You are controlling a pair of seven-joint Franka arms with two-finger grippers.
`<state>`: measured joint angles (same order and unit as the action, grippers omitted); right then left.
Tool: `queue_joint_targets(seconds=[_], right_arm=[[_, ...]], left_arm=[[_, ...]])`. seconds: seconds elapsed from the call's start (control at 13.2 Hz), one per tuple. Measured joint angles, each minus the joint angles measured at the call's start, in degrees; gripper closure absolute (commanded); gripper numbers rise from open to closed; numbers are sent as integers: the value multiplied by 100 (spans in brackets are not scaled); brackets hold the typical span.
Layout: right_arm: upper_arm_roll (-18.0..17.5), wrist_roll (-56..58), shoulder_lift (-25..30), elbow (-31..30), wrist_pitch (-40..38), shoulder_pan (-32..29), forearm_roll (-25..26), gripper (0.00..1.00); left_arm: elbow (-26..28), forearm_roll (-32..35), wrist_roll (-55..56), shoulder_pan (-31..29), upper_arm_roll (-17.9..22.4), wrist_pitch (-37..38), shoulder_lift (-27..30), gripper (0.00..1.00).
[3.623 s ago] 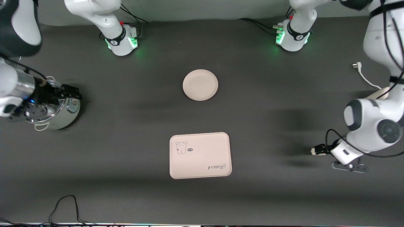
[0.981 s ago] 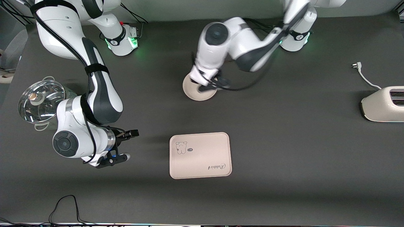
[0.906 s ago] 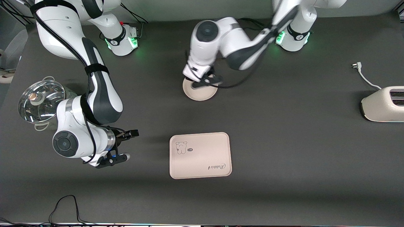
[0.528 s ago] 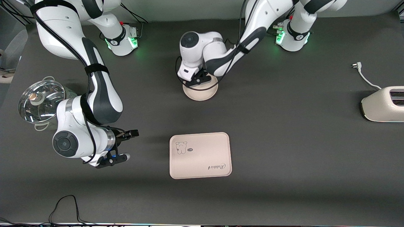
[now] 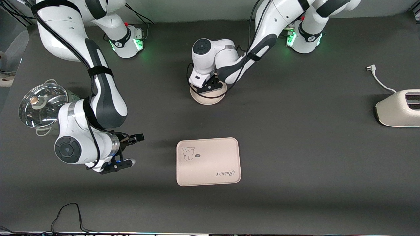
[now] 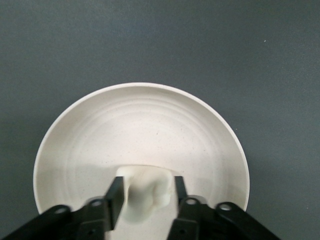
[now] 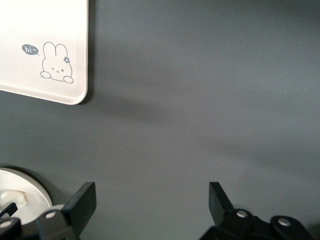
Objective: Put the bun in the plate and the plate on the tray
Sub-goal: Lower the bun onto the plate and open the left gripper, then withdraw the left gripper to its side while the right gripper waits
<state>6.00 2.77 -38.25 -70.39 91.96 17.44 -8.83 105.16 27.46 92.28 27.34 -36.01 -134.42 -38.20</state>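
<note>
One bun (image 6: 145,195) is pinched between the left gripper's (image 6: 145,200) fingers (image 6: 115,200), directly over the plate (image 6: 75,145); whether it already touches the plate floor cannot be told. In the wrist view the pale lump bulges a little between the pads, so it looks soft.

From the front, the plate (image 5: 206,98) lies at about twelve o'clock from the tray (image 5: 210,164), well apart from it and farther from the camera. That tray is bare. The left gripper (image 5: 208,87) covers most of the plate from above.

Step in hand, as I judge it: setting the bun down on the plate. Next the fingers should spread and the hand lift straight up, so the soft bun does not stick and roll off. After that the plate must be carried toward six o'clock onto the tray.

The right gripper (image 5: 126,150) waits with its fingers (image 7: 82,202) spread wide and holding nothing, at roughly nine o'clock from the tray. A lidded pot (image 5: 44,105) stands toward the right arm's end of the table, and a toaster (image 5: 398,109) toward the left arm's end.
</note>
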Motion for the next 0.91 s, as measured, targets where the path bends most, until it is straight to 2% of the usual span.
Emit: queue_joint_targets(seconds=[0.3,0.53,0.68,0.91], right_arm=[[-27,0,95,6,-5,4,-188,0],[-57,0,273,5,-144,80,-247,0],[-61,-5,407,-9,-259,152,-272,0],[-68,-7,578,-77,-512,197,-285,0]], left_arm=[[-35,41,-14,-49,-2,317,43,0],[-415,9,-569,-362,-53,1270,298,0],[-566,-27,-1337,-983,-111,1548,549,0],[-702,-49,-2757,-2332,-138,1659,998,0]])
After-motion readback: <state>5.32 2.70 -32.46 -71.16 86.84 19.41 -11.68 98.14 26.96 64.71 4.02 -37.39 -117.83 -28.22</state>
